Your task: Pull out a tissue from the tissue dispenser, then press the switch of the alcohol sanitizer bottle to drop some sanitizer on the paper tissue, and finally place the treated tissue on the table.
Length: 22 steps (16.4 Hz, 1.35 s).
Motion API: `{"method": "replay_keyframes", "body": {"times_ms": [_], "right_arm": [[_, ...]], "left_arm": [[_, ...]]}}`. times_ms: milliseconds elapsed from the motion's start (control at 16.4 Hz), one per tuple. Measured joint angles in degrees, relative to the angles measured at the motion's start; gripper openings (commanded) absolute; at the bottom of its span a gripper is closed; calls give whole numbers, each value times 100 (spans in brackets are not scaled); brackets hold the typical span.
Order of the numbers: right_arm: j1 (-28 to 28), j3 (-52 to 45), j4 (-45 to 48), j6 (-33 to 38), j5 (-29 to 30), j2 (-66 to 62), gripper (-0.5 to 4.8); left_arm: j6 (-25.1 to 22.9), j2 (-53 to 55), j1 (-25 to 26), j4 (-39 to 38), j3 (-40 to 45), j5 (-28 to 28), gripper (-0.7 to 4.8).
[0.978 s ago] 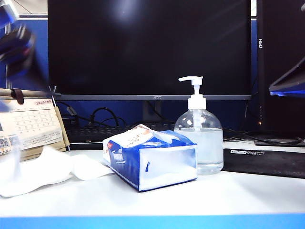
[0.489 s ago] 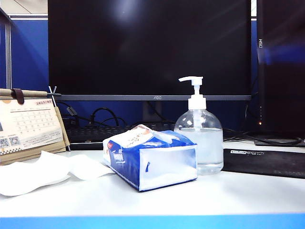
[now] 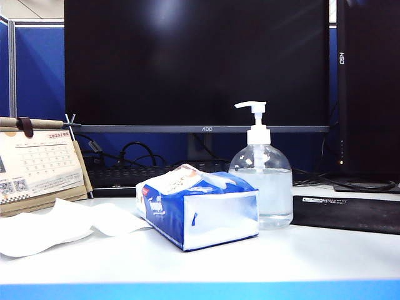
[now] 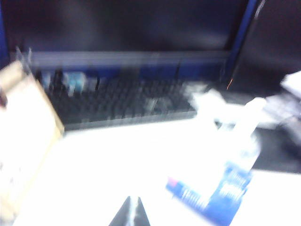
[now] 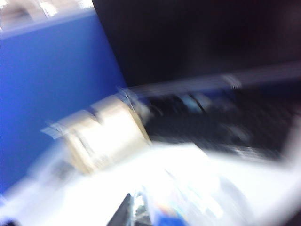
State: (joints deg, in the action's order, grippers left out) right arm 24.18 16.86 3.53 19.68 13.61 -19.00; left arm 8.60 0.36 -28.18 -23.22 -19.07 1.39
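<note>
**Tissue down, arms clear of the desk**

I judge the task at its last step: the thin white paper tissue [image 3: 59, 224] lies flat on the white desk table [image 3: 262, 259], beside the soft blue plastic tissue dispenser [image 3: 199, 211] and in front of a tan desk calendar [image 3: 39, 165]. The clear round-shouldered alcohol sanitizer bottle [image 3: 260, 175] stands just behind the dispenser, its white pump switch [image 3: 252, 106] untouched.

Neither arm shows in the exterior view. My left gripper [image 4: 130, 213] hangs above the table with its jaws nearly shut on nothing. My right gripper [image 5: 128, 212] is blurred; its jaws are shut on nothing.

To finish well, I would keep both arms high, away from the pump spout and the black monitor [image 3: 197, 62]. The front strip of desk is open.
</note>
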Motion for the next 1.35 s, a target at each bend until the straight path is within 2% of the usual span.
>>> {"method": "replay_keyframes", "body": {"times_ms": [122,306,428,673,1345], "right_arm": [[13,-520,-778,-111,-203,334,-1],[15,-1165,-503,-87,-334,369,-1],[13,-1637,-520,-44,-494,350,-1],[11,-1639,-761,-26,-949,339,-1],[13,-1637,-1054,-26,-894,339,-1]], "left_arm": [[-2,-4,4,79,608,0,-6],[22,-7,7,511,1307,13,-5],[203,9,4,898,1694,13,-5],[302,7,7,933,1698,-35,-5],[404,7,4,935,1698,-31,-5]]}}
